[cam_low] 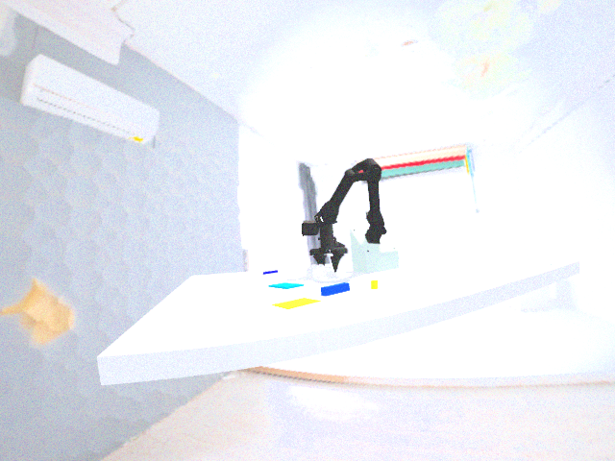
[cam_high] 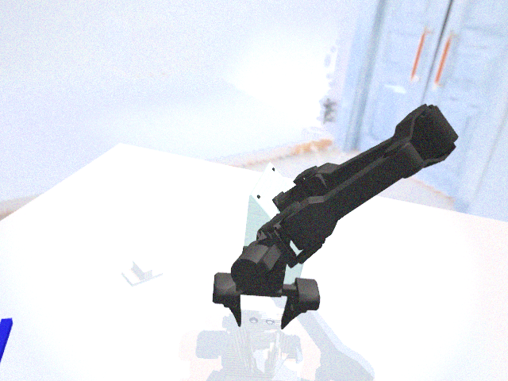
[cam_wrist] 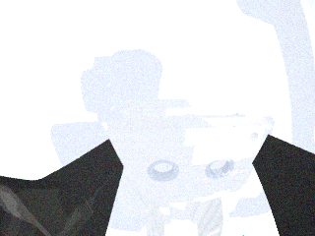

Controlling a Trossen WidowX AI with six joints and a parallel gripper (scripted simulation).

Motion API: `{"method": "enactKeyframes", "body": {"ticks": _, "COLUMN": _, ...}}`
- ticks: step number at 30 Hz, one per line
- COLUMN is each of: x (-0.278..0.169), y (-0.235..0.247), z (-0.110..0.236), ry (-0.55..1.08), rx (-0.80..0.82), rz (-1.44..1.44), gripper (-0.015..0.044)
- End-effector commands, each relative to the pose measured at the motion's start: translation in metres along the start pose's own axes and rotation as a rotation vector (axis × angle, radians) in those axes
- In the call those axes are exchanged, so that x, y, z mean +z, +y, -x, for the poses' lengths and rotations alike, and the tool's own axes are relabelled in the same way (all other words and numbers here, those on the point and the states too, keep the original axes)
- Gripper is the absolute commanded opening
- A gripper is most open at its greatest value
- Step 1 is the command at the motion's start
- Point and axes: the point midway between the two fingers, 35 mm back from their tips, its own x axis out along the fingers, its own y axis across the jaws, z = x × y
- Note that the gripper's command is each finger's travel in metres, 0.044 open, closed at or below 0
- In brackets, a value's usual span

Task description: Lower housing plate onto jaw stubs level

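Note:
The pale housing plate [cam_high: 261, 308] [cam_wrist: 192, 173], with two round holes, is between the fingers of my gripper [cam_high: 261, 326] [cam_low: 329, 268] [cam_wrist: 188, 138], which is shut on it from both sides. The plate is low over the two pale jaws. The left jaw [cam_high: 245, 350] [cam_wrist: 155, 222] and the right jaw [cam_high: 275, 350] [cam_wrist: 211, 218] show side by side below the plate. White glare washes out the edges, so I cannot tell whether the plate touches the stubs or how level it is.
A pale green angled panel [cam_high: 255, 223] [cam_low: 373, 260] stands behind the gripper by the arm. A small pale bracket [cam_high: 141, 273] lies to the left. The exterior view shows a blue block [cam_low: 334, 289], a yellow cube [cam_low: 374, 284], a cyan patch [cam_low: 285, 285] and a yellow patch [cam_low: 296, 303].

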Motion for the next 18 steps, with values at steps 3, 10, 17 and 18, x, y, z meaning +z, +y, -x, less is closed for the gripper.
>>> {"method": "enactKeyframes", "body": {"ticks": 3, "x": -0.0003, "y": -0.0010, "z": -0.0016, "ry": 0.002, "rx": -0.006, "rz": -0.003, "gripper": 0.0351}}
{"method": "enactKeyframes", "body": {"ticks": 10, "x": -0.0002, "y": -0.0010, "z": -0.0031, "ry": 0.002, "rx": -0.006, "rz": -0.003, "gripper": 0.0351}}
{"method": "enactKeyframes", "body": {"ticks": 17, "x": -0.0002, "y": -0.0010, "z": -0.0052, "ry": 0.002, "rx": -0.006, "rz": -0.003, "gripper": 0.0351}}
{"method": "enactKeyframes", "body": {"ticks": 18, "x": -0.0002, "y": -0.0010, "z": -0.0055, "ry": 0.002, "rx": -0.006, "rz": -0.003, "gripper": 0.0351}}
